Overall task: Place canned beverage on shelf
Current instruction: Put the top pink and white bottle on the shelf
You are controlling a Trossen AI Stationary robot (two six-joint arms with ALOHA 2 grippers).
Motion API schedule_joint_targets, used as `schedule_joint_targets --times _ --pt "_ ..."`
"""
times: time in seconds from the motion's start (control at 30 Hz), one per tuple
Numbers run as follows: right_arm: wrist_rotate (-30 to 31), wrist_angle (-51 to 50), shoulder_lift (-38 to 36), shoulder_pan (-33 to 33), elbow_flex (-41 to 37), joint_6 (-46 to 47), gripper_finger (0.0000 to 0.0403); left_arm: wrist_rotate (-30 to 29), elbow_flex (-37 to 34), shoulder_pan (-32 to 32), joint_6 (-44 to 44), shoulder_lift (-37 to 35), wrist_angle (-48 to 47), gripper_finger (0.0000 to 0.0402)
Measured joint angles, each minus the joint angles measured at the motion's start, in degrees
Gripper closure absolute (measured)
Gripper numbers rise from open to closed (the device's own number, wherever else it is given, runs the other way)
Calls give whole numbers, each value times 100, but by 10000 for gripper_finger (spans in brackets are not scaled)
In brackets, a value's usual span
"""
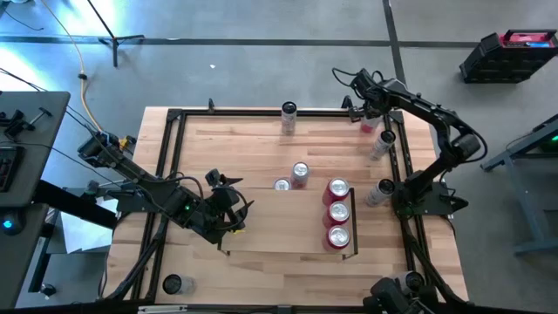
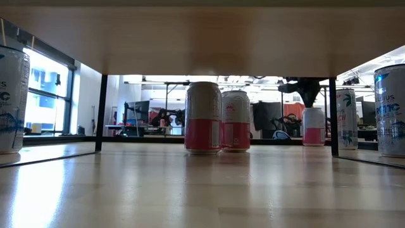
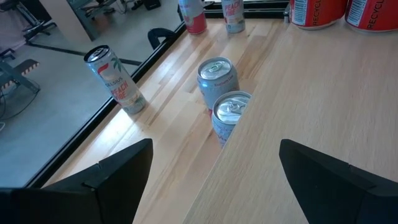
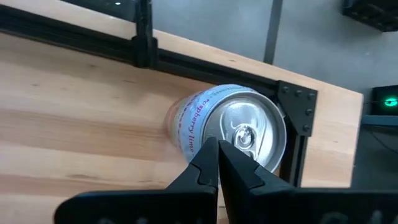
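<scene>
- High view: the left gripper (image 1: 228, 209) hangs over the wood at the left side of the shelf (image 1: 261, 234), its fingers spread wide and holding nothing. Three red cans (image 1: 337, 213) stand in a row at the right end of the shelf. Two cans (image 1: 292, 177) stand just beyond it. The right gripper (image 1: 359, 106) is at the far right corner of the table (image 1: 209, 144).
- Low view: two pink cans (image 2: 217, 118) stand upright, touching.
- Left wrist view: the wide-spread fingers (image 3: 106, 177) frame two silver-topped cans (image 3: 222, 107).
- Right wrist view: the fingers (image 4: 219, 165) are pressed together, empty, above a can (image 4: 233, 127) in the frame corner.
</scene>
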Motion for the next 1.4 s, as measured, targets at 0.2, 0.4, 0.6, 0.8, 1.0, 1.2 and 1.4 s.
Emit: schedule_joint_targets --times 0.2,0.4,0.6,0.8,1.0,1.2,1.4 --pt "-24 31 -45 4 -7 2 403 -4 1 0 0 0 0 60" --pt "-49 505 -150 0 -11 0 403 -54 1 0 0 -1 -4 60" --pt "-39 591 -163 -110 -11 -25 403 -135 1 0 0 0 -12 60" --pt "61 623 -163 -275 -11 -27 403 -179 -1 0 0 0 -13 60" --pt "-120 580 -72 -352 -9 -42 403 -181 1 0 -43 -1 -15 60" --pt "-90 565 34 -264 -9 -143 403 -180 1 0 -44 0 -17 60" --pt "-260 462 29 -247 7 -151 403 -181 1 0 -44 -1 -17 60"
